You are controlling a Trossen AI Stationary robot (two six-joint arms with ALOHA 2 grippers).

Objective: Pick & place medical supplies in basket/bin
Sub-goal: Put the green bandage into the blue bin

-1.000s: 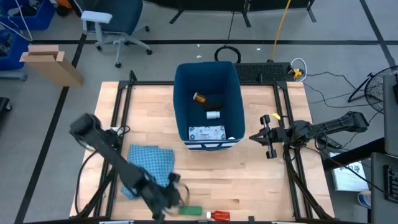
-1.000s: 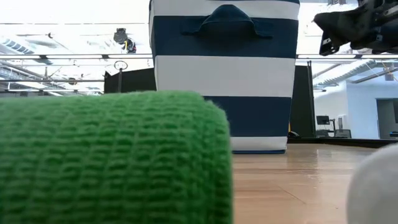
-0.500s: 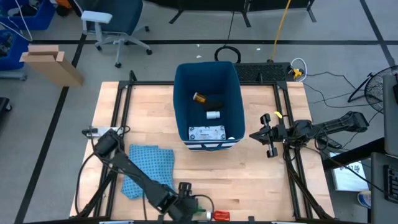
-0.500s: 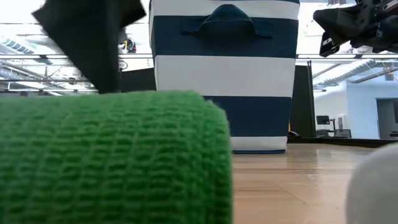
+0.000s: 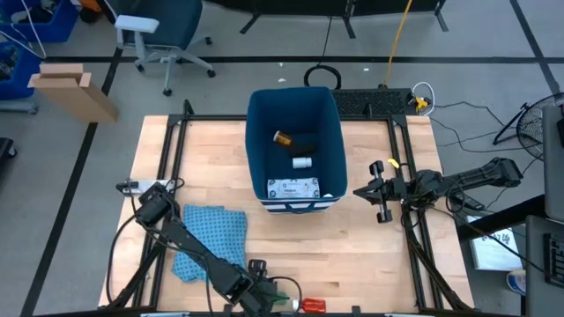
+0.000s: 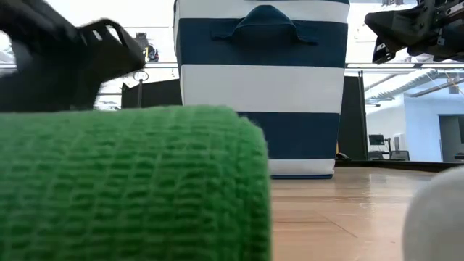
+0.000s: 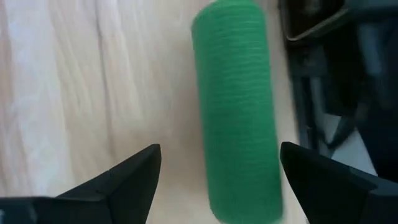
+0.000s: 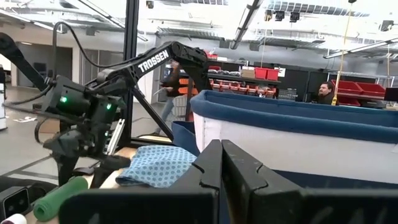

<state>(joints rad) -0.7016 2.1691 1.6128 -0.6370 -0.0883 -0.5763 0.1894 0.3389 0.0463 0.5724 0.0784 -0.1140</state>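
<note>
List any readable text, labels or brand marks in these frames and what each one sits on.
"TROSSEN": white letters on the dark left arm's link, read in the right wrist view.
Flat white printed packet inside the deep dark blue bin: dark print, too small to read.
Green ribbed roll: no print visible.

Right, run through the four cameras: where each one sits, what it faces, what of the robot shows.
High view: overhead, straight down on the table; both arms, blue bin, blue cloth.
Low view: at tabletop height, facing the bin's striped side; the green roll fills the foreground; both arms enter from above.
Left wrist view: on the left arm, looking down at the green roll; left gripper jaws open either side.
Right wrist view: on the right arm, facing across the table; right gripper jaws shut.
Shared: the green roll appears in all four.
</note>
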